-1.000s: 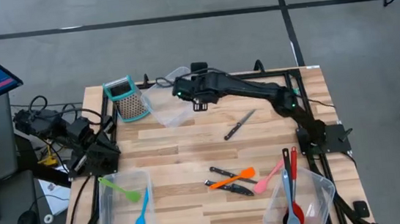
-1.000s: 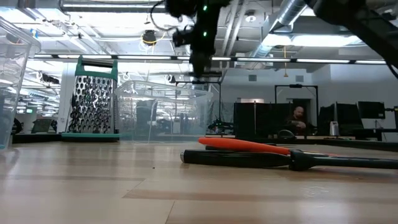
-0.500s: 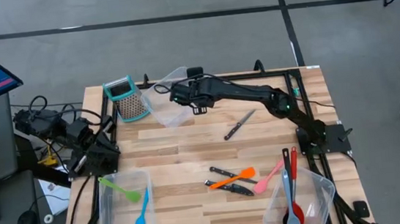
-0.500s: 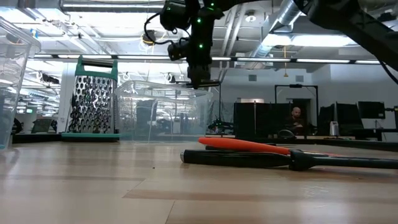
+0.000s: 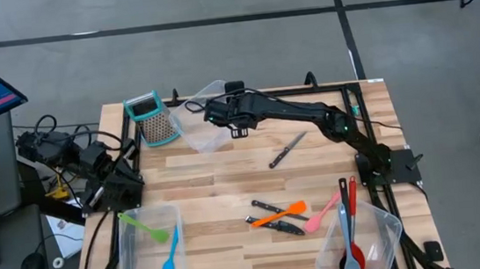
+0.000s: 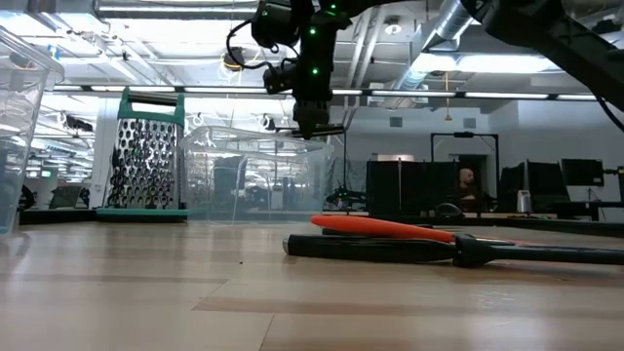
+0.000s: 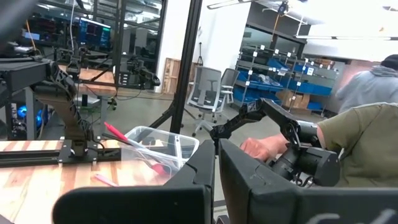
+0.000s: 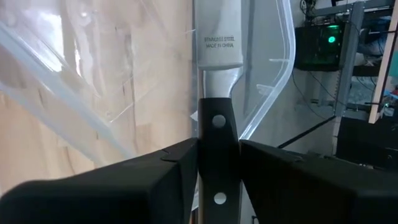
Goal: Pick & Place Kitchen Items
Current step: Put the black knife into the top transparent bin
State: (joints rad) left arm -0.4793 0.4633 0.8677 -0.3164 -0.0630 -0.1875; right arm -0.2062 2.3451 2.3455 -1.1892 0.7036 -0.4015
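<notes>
**Right wrist view: knife between the fingers, blade out over the clear tub**

Right gripper has a black-handled knife between its fingers; the handle with two rivets sits in the gap, and the stamped steel blade runs straight ahead, in line with the fingers. Whether the fingers are pressing the handle or have just let go, I cannot tell. Beyond the blade: the curved rim of a clear tub, wood showing through it.

High view: right gripper is at the far side of the table, at the near edge of that tub, with the right arm stretched across from its base. Just beside the tub stands a box grater, clear of the gripper. Judgement: the drop turns on the knife being over the tub's opening; it looks close to the rim.

Left gripper is clenched shut, parked over the table's left edge.

Loose on the table: three more knives, an orange spatula, a pink spatula. None stand in the way.
</notes>
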